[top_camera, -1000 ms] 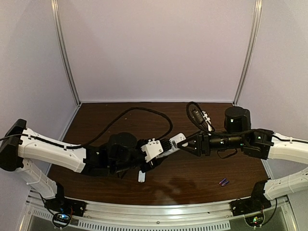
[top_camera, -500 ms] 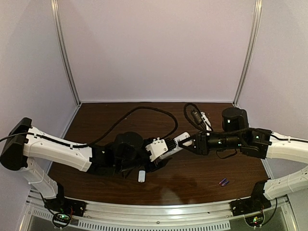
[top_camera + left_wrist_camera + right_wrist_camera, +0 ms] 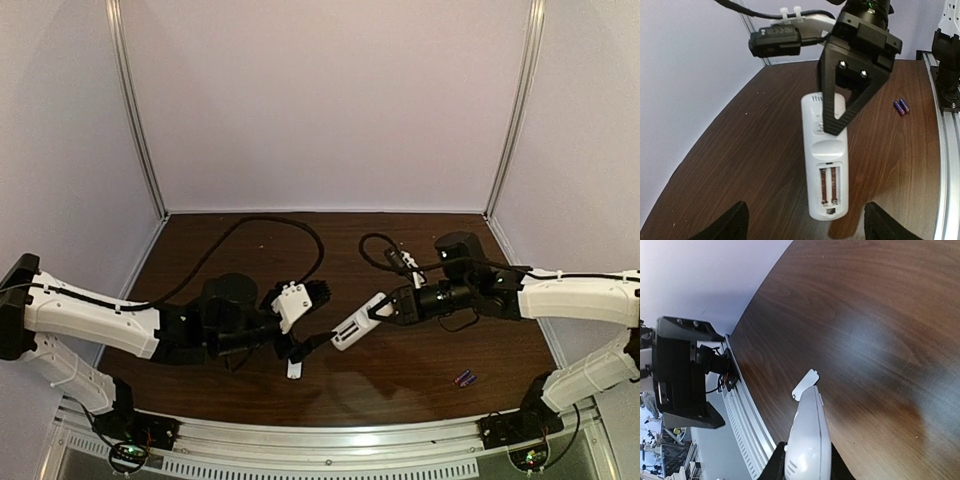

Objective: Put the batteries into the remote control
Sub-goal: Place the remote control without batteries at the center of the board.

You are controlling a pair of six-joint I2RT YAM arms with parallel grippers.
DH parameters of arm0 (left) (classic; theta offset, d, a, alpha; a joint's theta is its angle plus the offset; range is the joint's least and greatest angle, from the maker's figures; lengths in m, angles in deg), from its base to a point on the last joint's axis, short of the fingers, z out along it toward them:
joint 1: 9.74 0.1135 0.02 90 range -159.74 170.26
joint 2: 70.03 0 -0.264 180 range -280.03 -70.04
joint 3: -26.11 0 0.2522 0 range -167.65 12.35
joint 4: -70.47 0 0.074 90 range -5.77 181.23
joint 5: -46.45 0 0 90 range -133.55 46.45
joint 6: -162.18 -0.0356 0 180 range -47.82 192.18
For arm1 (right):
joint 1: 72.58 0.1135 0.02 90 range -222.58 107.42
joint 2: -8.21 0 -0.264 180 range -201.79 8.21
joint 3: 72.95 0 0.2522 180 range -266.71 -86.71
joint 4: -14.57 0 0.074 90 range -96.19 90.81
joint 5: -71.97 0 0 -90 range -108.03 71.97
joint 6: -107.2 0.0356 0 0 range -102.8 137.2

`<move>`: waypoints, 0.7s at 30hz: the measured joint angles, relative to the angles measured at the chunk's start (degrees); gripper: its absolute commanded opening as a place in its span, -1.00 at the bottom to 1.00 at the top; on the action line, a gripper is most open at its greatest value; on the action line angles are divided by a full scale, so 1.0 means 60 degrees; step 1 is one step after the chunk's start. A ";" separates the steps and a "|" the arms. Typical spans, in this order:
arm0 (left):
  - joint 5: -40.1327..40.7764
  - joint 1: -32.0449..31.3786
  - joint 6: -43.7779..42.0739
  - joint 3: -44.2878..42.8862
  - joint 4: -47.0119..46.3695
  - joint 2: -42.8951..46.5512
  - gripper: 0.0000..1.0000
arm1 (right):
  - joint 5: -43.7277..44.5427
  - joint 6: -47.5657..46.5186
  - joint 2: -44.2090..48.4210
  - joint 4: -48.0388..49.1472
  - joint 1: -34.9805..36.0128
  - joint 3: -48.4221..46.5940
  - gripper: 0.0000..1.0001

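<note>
The right jaws are clamped on the remote control (image 3: 356,324) at frame centre, off the tabletop (image 3: 420,360) — its battery bay open. The left jaws are spread wide — empty. The batteries (image 3: 464,378) lie lower right.

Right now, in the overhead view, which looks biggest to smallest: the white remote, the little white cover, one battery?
1. remote control
2. white cover
3. single battery, which looks only slightly smaller than the cover

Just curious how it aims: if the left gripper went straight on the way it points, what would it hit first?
Probably the remote control, its battery-bay end straight ahead of the left gripper; depth is hard to judge.
</note>
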 measured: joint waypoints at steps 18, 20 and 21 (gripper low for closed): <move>-0.0200 0.0375 0.1282 0.0918 -0.0313 0.0208 0.60 | -0.3286 -0.0007 -0.4218 0.1778 -0.1089 -0.0342 -0.29; -0.0153 0.0375 0.1300 0.0933 -0.0390 0.0157 0.60 | -0.3311 -0.0135 -0.4543 0.1738 -0.1169 -0.0576 -0.20; -0.0109 0.0375 0.1308 0.0933 -0.0441 0.0109 0.60 | -0.3297 -0.0244 -0.4714 0.1628 -0.1217 -0.0710 -0.17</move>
